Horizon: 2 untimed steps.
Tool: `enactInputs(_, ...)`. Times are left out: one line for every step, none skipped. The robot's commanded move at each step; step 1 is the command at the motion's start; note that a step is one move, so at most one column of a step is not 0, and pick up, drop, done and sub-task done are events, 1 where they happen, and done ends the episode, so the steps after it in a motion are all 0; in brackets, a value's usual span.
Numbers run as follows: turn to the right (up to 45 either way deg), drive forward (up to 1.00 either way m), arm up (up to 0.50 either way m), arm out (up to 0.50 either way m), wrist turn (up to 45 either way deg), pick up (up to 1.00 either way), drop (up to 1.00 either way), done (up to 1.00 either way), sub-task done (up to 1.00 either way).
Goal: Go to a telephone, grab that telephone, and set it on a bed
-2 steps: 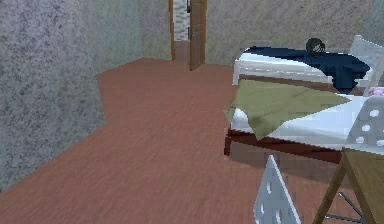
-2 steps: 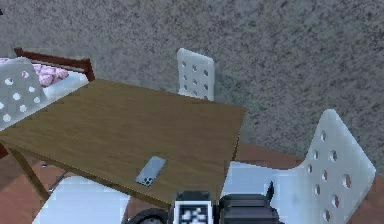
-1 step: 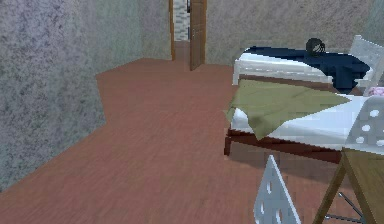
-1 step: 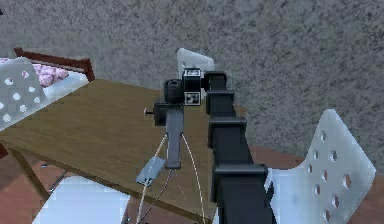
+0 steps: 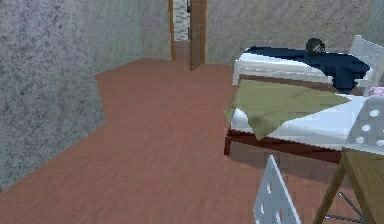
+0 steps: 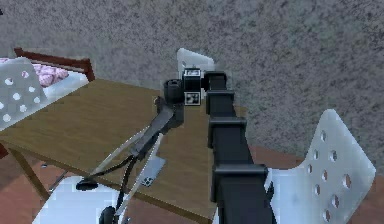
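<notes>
In the forward view a red-brown wooden floor (image 5: pixel 160 140) runs back to a doorway (image 5: pixel 182 22) with a brown door (image 5: pixel 198 35), and a grey speckled wall (image 5: pixel 45 70) stands at the left. At the right stand two beds: the far bed (image 5: pixel 285 68) carries a dark blue blanket (image 5: pixel 325 65) and a dark round thing (image 5: pixel 315 45), and the near bed (image 5: pixel 325 125) an olive blanket (image 5: pixel 275 105). In the arm side view the arm (image 6: pixel 235 160) reaches over a wooden worktop (image 6: pixel 70 125) with white chairs (image 6: pixel 330 160) around it. The end effector (image 6: pixel 135 150) slants down toward the worktop's near edge, where a thin grey and black shape (image 6: pixel 120 180) with a dark cord shows at its fingers. Whether that is the telephone, and whether the end effector grasps anything, cannot be told. A white-sheeted bed (image 6: pixel 55 72) with a pink pillow stands beyond the worktop at the left.
</notes>
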Motion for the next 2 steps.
enactInputs(0.0, 0.00, 0.00, 0.00, 45.0, 0.00, 0.00, 0.00, 0.00)
enactInputs(0.0, 0.00, 0.00, 0.00, 45.0, 0.00, 0.00, 0.00, 0.00)
